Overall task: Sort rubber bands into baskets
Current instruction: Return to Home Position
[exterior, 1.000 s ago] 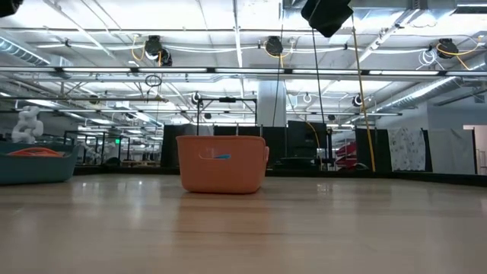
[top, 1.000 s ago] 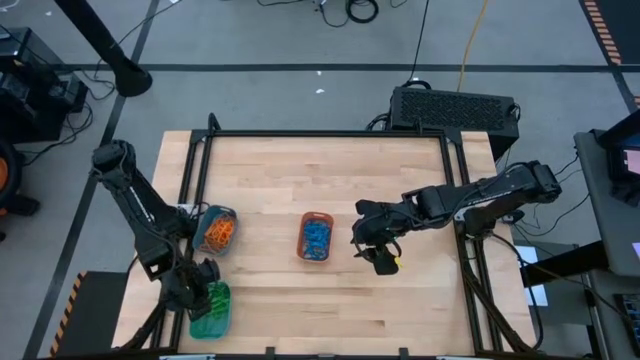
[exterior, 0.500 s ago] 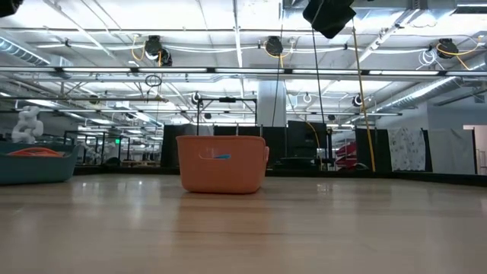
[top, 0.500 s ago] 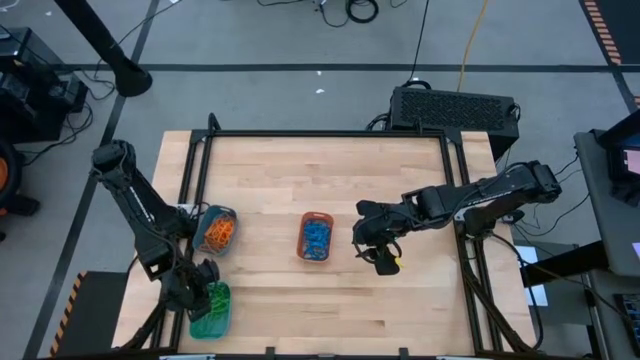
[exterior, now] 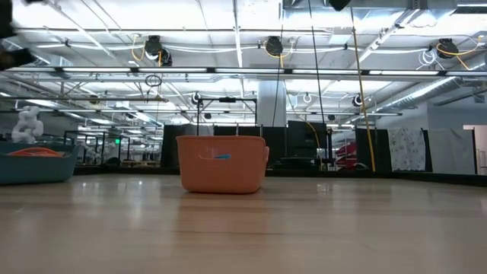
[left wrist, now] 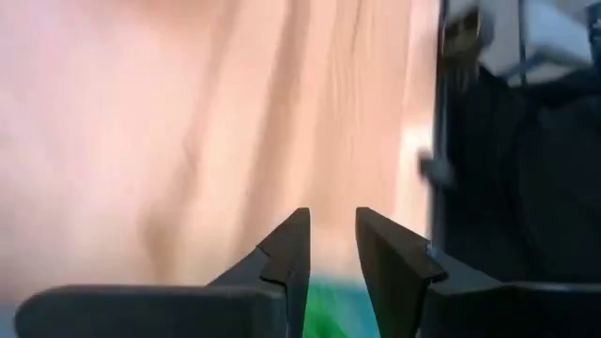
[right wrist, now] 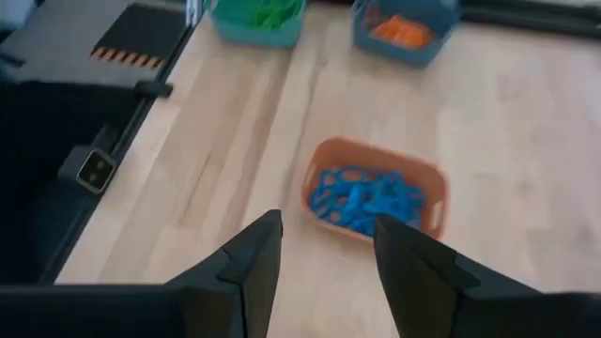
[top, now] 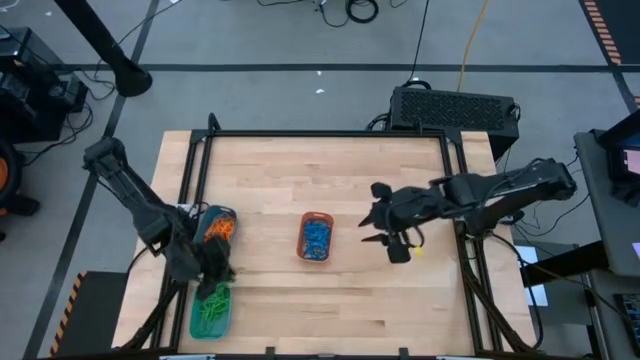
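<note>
Left end effector [top: 214, 272]: fingers slightly parted, seemingly over teal basket [right wrist: 255, 36], bench's [top: 330, 170] left edge.
Right end effector [right wrist: 324, 225]: fingers spread, beside orange basket [exterior: 221, 167].
Beyond far edge: black box [top: 455, 106].

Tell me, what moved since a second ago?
The left gripper came off the green-band basket, toward the orange-band basket. The right gripper drew away from the middle basket, to the right. The left gripper opened a little; nothing was grabbed. The baskets stayed put.
</note>
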You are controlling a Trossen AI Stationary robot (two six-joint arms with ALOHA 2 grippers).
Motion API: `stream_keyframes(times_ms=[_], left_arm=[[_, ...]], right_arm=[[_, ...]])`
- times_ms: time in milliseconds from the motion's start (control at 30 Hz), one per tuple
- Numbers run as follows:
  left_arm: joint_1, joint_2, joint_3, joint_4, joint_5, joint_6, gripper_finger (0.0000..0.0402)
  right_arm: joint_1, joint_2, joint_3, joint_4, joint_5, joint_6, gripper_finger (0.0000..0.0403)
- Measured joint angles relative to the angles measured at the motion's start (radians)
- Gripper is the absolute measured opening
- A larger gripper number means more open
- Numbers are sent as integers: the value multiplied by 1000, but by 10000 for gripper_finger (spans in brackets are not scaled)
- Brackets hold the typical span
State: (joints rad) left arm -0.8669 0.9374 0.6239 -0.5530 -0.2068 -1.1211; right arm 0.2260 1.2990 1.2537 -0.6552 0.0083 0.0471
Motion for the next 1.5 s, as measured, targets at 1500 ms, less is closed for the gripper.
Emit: stream_keyframes(times_ms=[1500], left_arm=[[507,-926,-158,122,-258,1048,95]], right_arm=[[-172,-808,-983,691,195,177,162]])
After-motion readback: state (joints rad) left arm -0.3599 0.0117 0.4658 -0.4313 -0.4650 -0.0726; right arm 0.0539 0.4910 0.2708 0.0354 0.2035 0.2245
